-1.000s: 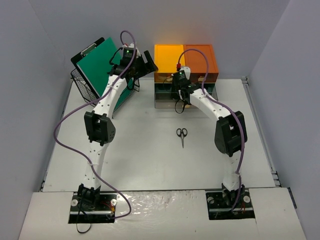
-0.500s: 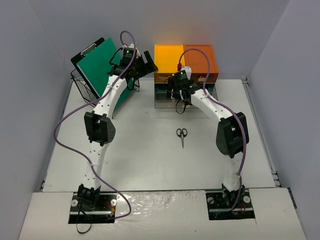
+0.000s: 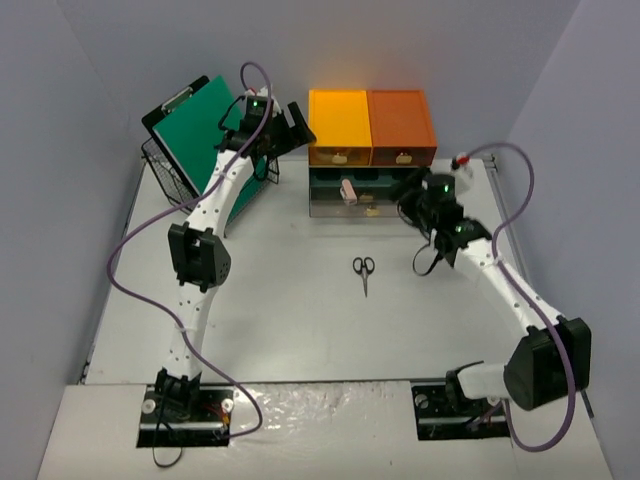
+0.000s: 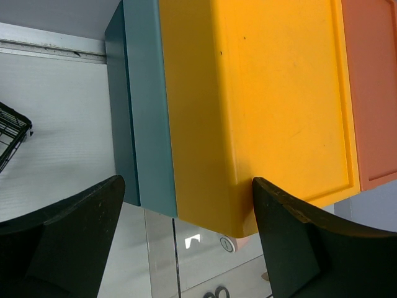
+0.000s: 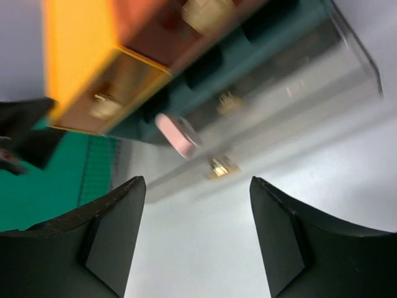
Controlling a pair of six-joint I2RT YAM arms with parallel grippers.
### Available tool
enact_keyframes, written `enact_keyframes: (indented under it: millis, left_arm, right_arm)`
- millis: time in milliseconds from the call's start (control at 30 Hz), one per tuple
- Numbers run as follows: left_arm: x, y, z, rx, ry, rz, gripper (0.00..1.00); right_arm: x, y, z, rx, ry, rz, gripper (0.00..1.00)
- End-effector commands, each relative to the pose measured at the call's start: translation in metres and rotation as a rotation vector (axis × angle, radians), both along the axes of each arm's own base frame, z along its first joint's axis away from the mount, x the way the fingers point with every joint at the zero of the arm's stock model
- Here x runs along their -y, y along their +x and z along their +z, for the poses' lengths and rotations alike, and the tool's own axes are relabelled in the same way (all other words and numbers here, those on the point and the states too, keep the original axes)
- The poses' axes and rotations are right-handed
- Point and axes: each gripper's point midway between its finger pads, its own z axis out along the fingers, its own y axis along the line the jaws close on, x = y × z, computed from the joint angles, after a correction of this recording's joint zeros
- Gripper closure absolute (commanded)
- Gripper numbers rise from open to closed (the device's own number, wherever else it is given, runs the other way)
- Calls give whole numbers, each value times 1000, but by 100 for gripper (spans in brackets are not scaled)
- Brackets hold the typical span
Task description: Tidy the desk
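Observation:
The desk (image 3: 290, 320) is a white tabletop with pale walls. At its back stands a stack of drawer boxes: yellow (image 3: 338, 118), orange (image 3: 401, 118), teal (image 3: 372, 176), with a clear drawer (image 3: 330, 207) pulled out at the bottom. A pink stapler (image 3: 348, 190) lies in the drawer; it also shows in the right wrist view as the pink stapler (image 5: 177, 135). Black scissors (image 3: 364, 268) lie mid-desk. My left gripper (image 3: 295, 122) hovers open and empty by the yellow box (image 4: 267, 105). My right gripper (image 3: 407, 192) is open and empty, right of the drawers.
A green clipboard (image 3: 195, 125) leans in a black wire basket (image 3: 165, 172) at the back left. The left arm stretches diagonally across the left half. The right arm reaches up along the right side. Walls close in on three sides.
The right arm has swung back from the clear drawer to the right, and its jaws have opened. The pink stapler now shows lying in the drawer. The left arm has not moved.

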Motion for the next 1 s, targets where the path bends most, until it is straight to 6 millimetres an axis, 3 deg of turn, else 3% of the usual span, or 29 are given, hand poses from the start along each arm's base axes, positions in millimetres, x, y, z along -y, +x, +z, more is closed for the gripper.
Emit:
enact_keyframes:
  millis: [0,100,333,467,767,967]
  left_arm:
    - [-46,7,-6,-21,85,91,21]
    - [-46,6,-5,-20,86,92,21]
    - [-47,6,-5,-21,89,90,21]
    - [-47,6,-5,-22,89,92,21]
    - [-47,5,-4,-20,89,90,21]
    - [-47,5,-5,-21,91,90,21]
  right_arm:
    - [-49,-19,-73,-54,548,20,35]
    - [-65,-19,-88,-99,648,60,34]
    - [-73,5,-88,-73,656,80,33]
    - [-72,26,-85,-64,649,79,32]
    - [-64,83,-100,-72,610,73,32]
    - [-61,121,-90,-19,587,104,32]
